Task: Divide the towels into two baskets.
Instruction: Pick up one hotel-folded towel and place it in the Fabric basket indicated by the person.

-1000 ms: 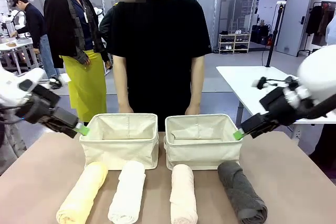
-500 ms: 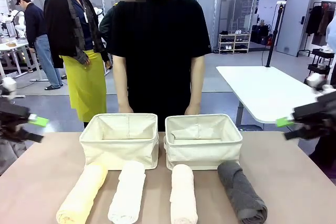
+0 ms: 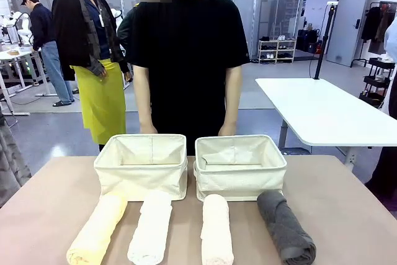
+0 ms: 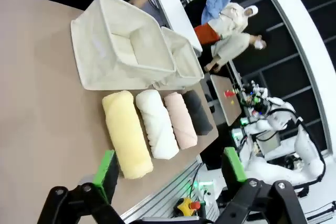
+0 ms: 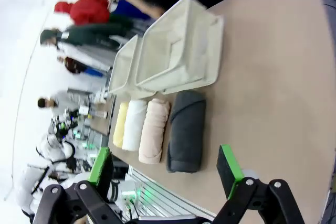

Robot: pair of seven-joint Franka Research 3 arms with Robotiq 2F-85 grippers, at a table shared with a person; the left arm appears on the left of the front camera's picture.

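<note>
Four towels unsorted; left end effector, open and empty, has the yellow towel at ten o'clock, right end effector, likewise open, the grey towel at one o'clock

Left gripper — drawn back from left basket outer rim, now well clear; right gripper — likewise from right basket.
</note>
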